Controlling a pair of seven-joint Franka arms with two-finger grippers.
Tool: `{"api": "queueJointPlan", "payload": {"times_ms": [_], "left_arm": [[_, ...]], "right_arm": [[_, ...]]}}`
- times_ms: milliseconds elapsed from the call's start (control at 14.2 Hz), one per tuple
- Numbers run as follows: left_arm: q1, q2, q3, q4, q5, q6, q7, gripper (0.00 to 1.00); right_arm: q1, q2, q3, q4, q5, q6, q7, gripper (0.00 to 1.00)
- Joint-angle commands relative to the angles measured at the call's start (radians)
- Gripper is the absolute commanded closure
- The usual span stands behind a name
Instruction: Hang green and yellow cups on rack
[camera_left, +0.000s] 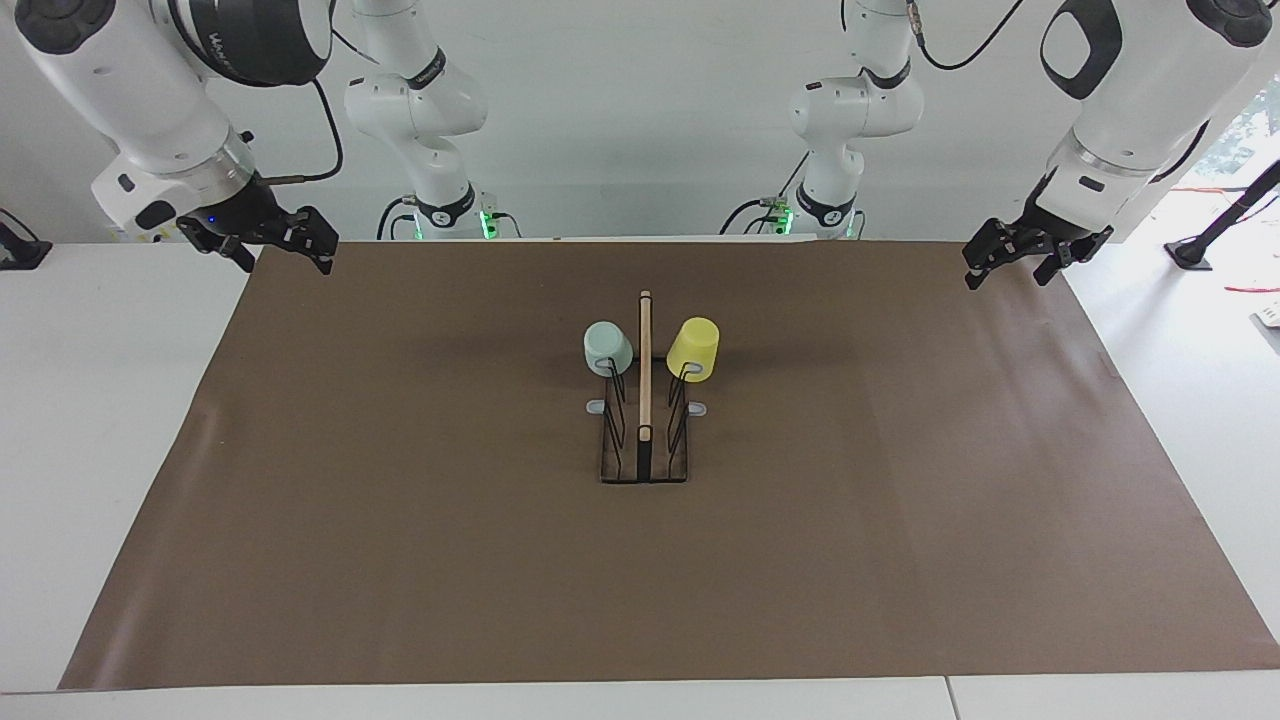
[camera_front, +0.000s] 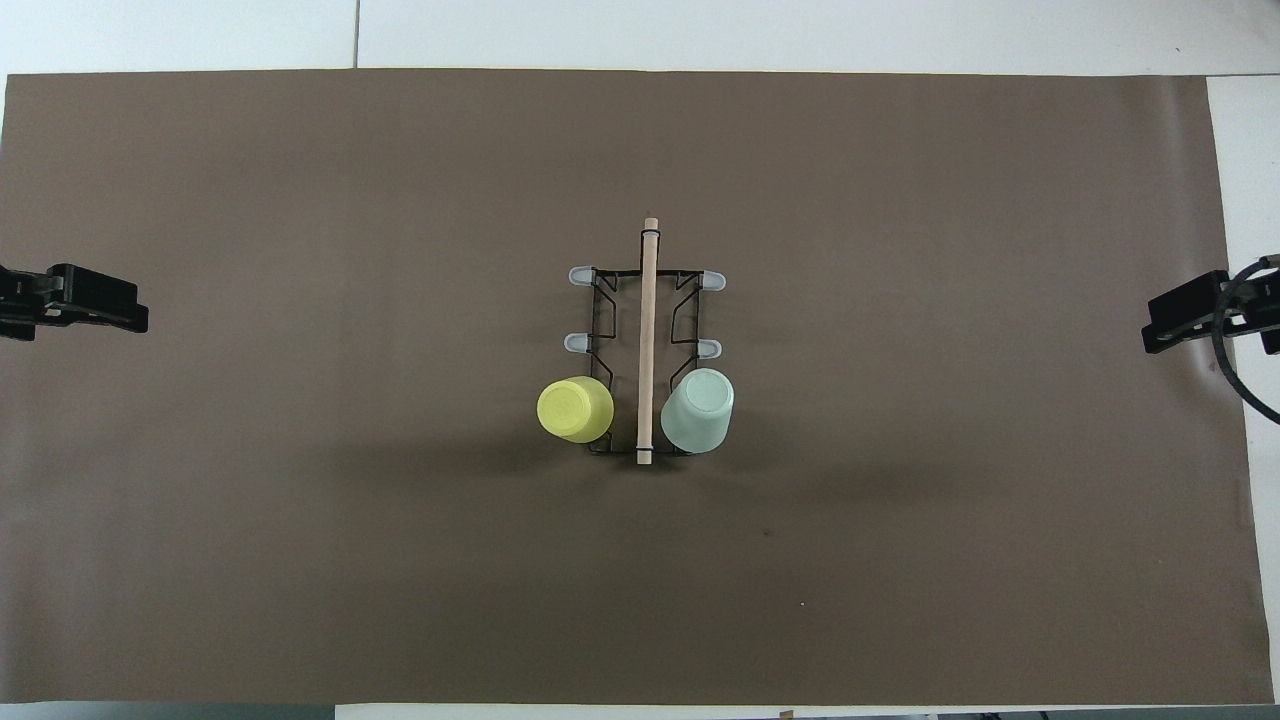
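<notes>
The pale mint-green plastic cup (camera_left: 608, 349) and bright yellow plastic cup (camera_left: 693, 350) sit upturned on pegs of the black wire rack (camera_left: 644, 440) (either side of its wooden bar). The left tool (camera_left: 1018, 262) and right tool (camera_left: 268, 243), fingers apart, wait well away at the counter's (camera_left: 400, 560) ends.

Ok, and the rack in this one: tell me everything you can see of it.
The rack is a small black wire stand with a flat dark base and a light wooden centre bar, standing mid-mat. Grey-tipped pegs stick out on both sides. The green cup and yellow cup hang upside down on the pair nearest the robots, the yellow one toward the left arm's end; four pegs are bare. Neither hand touches it.
</notes>
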Motion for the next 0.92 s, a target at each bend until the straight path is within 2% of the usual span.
{"api": "queueJointPlan", "payload": {"times_ms": [0,211,564,634,775,846], "left_arm": [[0.005,-0.007,-0.004,-0.013,0.017,0.006,0.005,0.00],[0.005,-0.007,-0.004,-0.013,0.018,0.006,0.005,0.00],[0.005,-0.007,-0.004,-0.013,0.018,0.006,0.005,0.00],[0.005,-0.007,-0.004,-0.013,0.018,0.006,0.005,0.00],[0.005,-0.007,-0.004,-0.013,0.018,0.006,0.005,0.00],[0.005,-0.007,-0.004,-0.013,0.018,0.006,0.005,0.00]], "right_arm": [[0.006,-0.037,-0.003,-0.042,-0.005,0.024,0.021,0.00],[0.007,-0.089,-0.004,-0.111,-0.005,0.053,0.023,0.00],[-0.012,-0.121,-0.009,-0.120,0.017,0.053,0.024,0.00],[-0.023,-0.119,-0.016,-0.117,0.018,0.054,0.025,0.00],[-0.022,-0.116,-0.084,-0.111,0.020,0.059,0.012,0.00],[-0.020,-0.119,-0.084,-0.111,0.018,0.057,0.012,0.00]]}}
